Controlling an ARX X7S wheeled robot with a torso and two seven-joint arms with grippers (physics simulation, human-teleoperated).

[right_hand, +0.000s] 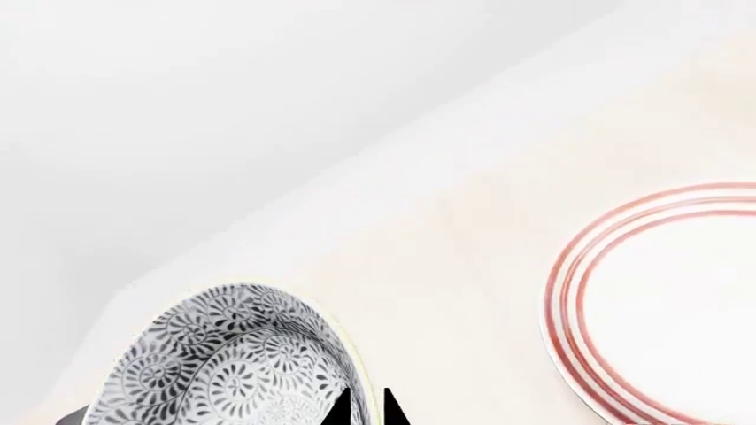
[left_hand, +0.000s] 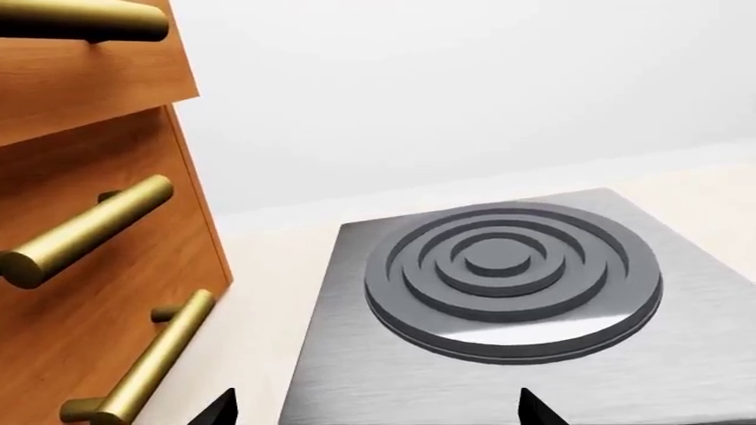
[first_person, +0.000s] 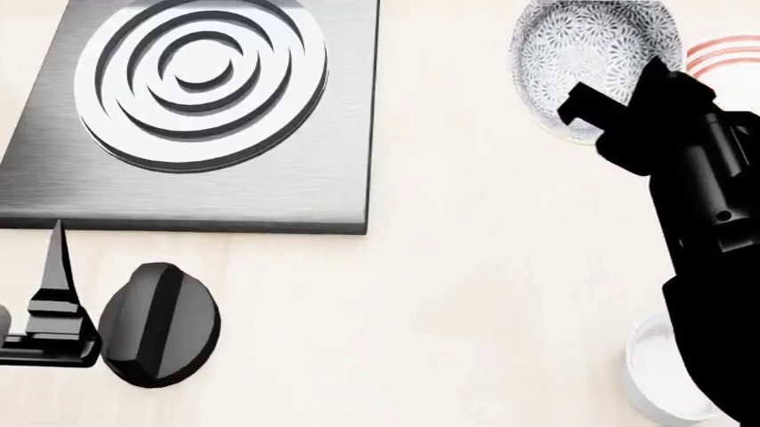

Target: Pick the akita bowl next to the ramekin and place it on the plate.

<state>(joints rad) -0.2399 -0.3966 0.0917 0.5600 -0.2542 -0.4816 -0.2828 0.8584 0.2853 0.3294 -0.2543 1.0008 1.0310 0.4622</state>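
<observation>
Right gripper (right_hand: 366,409) closed narrow on the rim of the bowl (first_person: 594,53), beside the plate (right_hand: 661,301) on the worktop (first_person: 475,267). Ramekin (first_person: 659,374) nearer, partly hidden behind the arm. Left gripper (first_person: 48,302) by the stove knob (first_person: 160,325), opening unclear.

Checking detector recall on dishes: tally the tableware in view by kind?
Patterned bowl: 1
Plain white ramekin: 1
Red-ringed plate: 1
Total: 3
</observation>
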